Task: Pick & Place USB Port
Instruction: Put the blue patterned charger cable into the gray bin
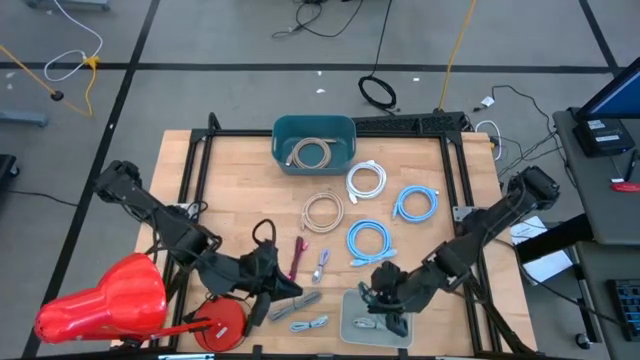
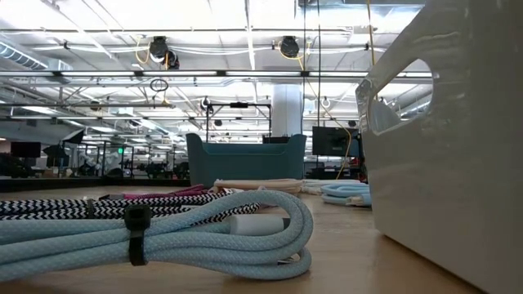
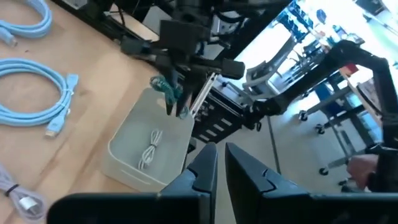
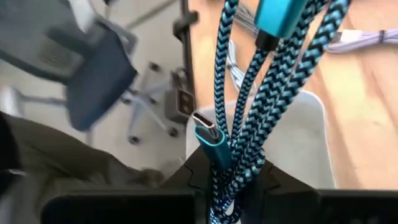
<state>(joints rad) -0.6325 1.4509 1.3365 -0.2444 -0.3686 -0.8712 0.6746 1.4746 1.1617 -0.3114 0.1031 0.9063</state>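
While our right gripper (image 4: 227,186) pinches a teal braided cable (image 4: 249,124), its jaws hide beneath; left gripper (image 3: 217,165) jaws are pressed together.

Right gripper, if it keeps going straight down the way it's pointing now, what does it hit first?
Probably the grey tray. The right gripper hangs over it, shut on a teal braided cable, whose dangling loops would touch first. A white cable already lies inside. Depth is hard to judge.
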